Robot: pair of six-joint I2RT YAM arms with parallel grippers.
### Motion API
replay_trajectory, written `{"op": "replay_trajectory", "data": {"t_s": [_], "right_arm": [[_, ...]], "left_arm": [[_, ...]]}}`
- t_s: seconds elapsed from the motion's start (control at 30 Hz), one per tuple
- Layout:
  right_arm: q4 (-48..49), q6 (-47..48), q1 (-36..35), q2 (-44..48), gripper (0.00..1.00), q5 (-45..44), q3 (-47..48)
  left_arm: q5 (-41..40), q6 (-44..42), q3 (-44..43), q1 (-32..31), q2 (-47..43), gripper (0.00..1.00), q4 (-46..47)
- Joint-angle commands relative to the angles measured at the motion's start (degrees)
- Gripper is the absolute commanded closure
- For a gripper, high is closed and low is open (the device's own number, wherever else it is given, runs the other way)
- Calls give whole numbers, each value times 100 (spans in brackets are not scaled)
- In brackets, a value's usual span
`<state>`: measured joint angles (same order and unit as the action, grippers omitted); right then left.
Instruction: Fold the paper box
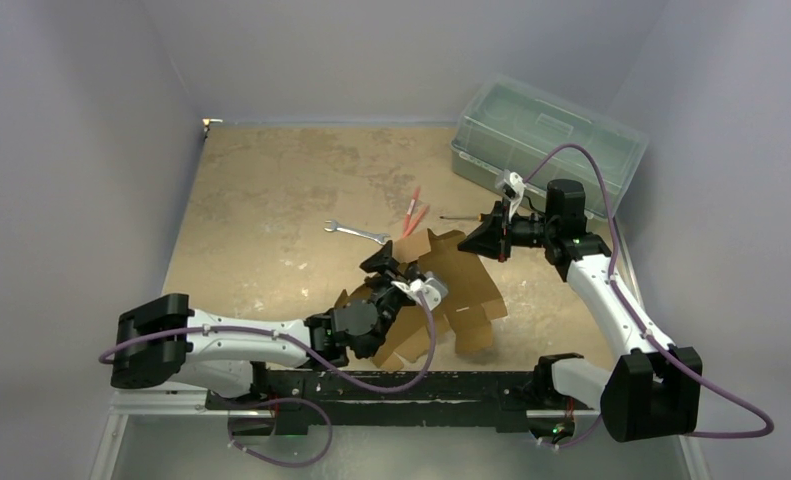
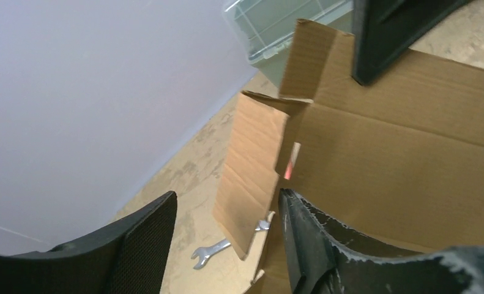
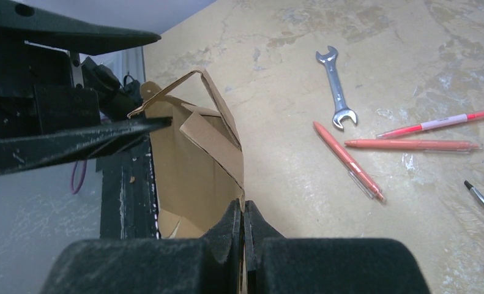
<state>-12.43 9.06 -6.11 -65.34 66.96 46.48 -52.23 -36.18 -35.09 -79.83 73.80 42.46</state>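
**A:** Layout, big to small?

**B:** Tan table (image 1: 271, 200). Translucent green bin (image 1: 546, 135) in the far right corner, lid on.

**A:** Where's the paper box (image 1: 461, 285)?

**B:** Near-centre of the table, between the two arms. It's only part-formed: the panels are lifted off the surface and the flaps stick up at angles.

**A:** Left gripper (image 2: 227, 196)?

**B:** Jaws apart, with a side flap of the box standing between the fingers. There's a gap on the outer side, so no clamp.

**A:** Right gripper (image 3: 243, 208)?

**B:** Jaws pressed together, pinching the far edge of the box. The cardboard wall runs straight into the fingertips.

**A:** Small stuff?

**B:** Wrench (image 1: 356, 232) flat on the table just beyond the box. Red pens (image 3: 410, 145) beside it, not touching the box.
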Motion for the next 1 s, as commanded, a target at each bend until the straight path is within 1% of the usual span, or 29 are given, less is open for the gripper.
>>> {"op": "replay_trajectory", "data": {"t_s": [0.0, 0.03, 0.1, 0.17, 0.27, 0.3, 0.33, 0.47, 0.53, 0.57, 0.63, 0.7, 0.73, 0.8, 0.83, 0.9, 0.97], "right_arm": [[36, 54, -9, 30, 100, 8, 71], [34, 58, -8, 29, 100, 10, 71], [33, 53, -12, 26, 100, 10, 67], [29, 60, -9, 30, 100, 4, 67], [25, 61, -13, 30, 100, 1, 71], [29, 55, -11, 22, 100, 1, 68], [29, 60, -10, 17, 100, 1, 74], [13, 61, -13, 21, 100, 14, 74], [-15, 66, -5, 21, 92, 55, 93], [-44, 74, -11, 26, 86, 97, 114], [-167, 61, -11, 18, 72, 350, 213], [-423, 145, -13, -24, 56, 891, 415], [-749, 322, 18, -41, 48, 1052, 587], [-1710, 1174, 128, -84, 31, 1221, 1112], [-2132, 1501, 182, -110, 25, 1246, 1381], [-2768, 1815, 450, -184, 18, 1290, 1898], [-2916, 1613, 588, -309, 16, 1309, 2360]], "left_arm": [[122, 268, -335, 197, -63, 44, 145], [180, 284, -344, 215, -67, 48, 136], [268, 339, -372, 270, -81, 60, 69], [390, 394, -412, 307, -112, 68, -68], [554, 504, -503, 328, -234, 88, -342], [639, 547, -549, 336, -295, 97, -453], [742, 589, -590, 355, -368, 100, -648], [1299, 804, -798, 521, -646, 100, -1302], [1482, 791, -884, 645, -777, 100, -1539], [1564, 732, -916, 689, -815, 100, -1630], [1685, 559, -1001, 758, -861, 100, -1800], [1757, 372, -1128, 791, -875, 100, -2059], [1767, 287, -1233, 798, -883, 100, -2189], [1780, 150, -1377, 817, -900, 100, -2466], [1815, 87, -1431, 820, -921, 100, -2557], [1838, -21, -1553, 829, -961, 100, -2710], [1867, -82, -1680, 836, -971, 100, -2922]]}}
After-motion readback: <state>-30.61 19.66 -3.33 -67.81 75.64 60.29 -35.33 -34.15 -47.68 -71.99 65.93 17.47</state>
